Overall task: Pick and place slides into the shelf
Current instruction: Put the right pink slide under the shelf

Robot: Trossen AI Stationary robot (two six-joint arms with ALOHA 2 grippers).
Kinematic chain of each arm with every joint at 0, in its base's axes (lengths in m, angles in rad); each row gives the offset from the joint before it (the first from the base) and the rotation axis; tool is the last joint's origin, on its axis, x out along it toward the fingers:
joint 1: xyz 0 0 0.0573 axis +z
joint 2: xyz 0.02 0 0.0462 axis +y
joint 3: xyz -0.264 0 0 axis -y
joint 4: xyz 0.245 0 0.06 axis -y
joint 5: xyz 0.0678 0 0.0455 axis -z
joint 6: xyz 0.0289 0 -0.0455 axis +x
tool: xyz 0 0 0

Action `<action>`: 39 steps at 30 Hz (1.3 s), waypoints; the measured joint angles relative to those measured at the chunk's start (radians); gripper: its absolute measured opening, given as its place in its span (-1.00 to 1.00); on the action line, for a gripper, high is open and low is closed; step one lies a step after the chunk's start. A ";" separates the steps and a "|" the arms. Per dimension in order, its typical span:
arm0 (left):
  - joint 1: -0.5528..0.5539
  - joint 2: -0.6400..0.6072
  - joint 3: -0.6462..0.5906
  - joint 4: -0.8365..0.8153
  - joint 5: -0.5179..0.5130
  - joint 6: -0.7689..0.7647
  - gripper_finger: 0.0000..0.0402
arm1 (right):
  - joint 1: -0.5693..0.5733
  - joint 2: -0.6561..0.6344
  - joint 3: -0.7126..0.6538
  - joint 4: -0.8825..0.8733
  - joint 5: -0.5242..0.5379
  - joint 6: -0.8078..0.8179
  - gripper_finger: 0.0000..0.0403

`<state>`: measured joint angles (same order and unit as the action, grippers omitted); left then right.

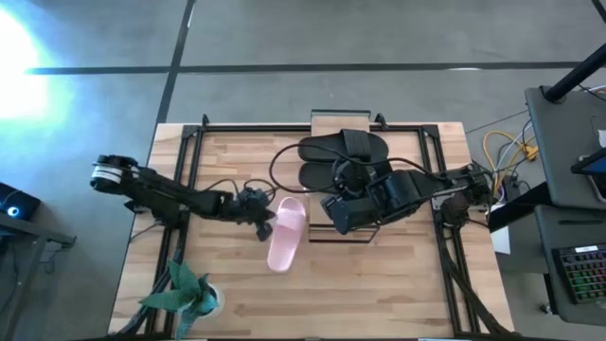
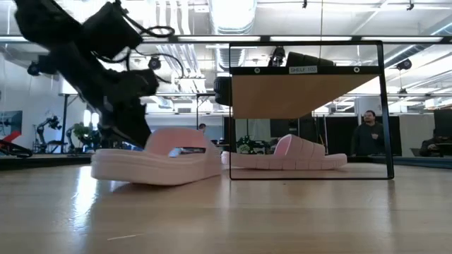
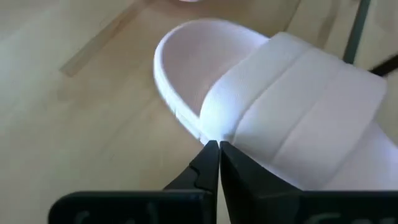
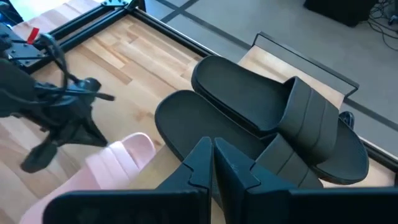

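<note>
Fingers pressed together on both grippers — left gripper touching pink slide.

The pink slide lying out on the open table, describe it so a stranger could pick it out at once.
Start at the shelf at the table's far middle, with two black slides on top. Just left of it lies the pink slide, the left end effector, shut, at its edge. The other pink slide sits under the shelf.

Both arms reach inward toward each other, the left gripper low with jaws closed, the right gripper also closed.
</note>
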<state>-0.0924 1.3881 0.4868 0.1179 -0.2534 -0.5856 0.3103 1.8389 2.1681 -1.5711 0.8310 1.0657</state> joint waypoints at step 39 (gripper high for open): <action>-0.290 -0.045 0.187 -0.047 0.210 -0.057 -1.00 | 0.008 -0.023 -0.031 0.000 -0.054 -0.008 -0.96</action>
<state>-0.3819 1.3429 0.6738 0.0704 -0.0436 -0.6430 0.3183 1.8156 2.1367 -1.5708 0.7769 1.0575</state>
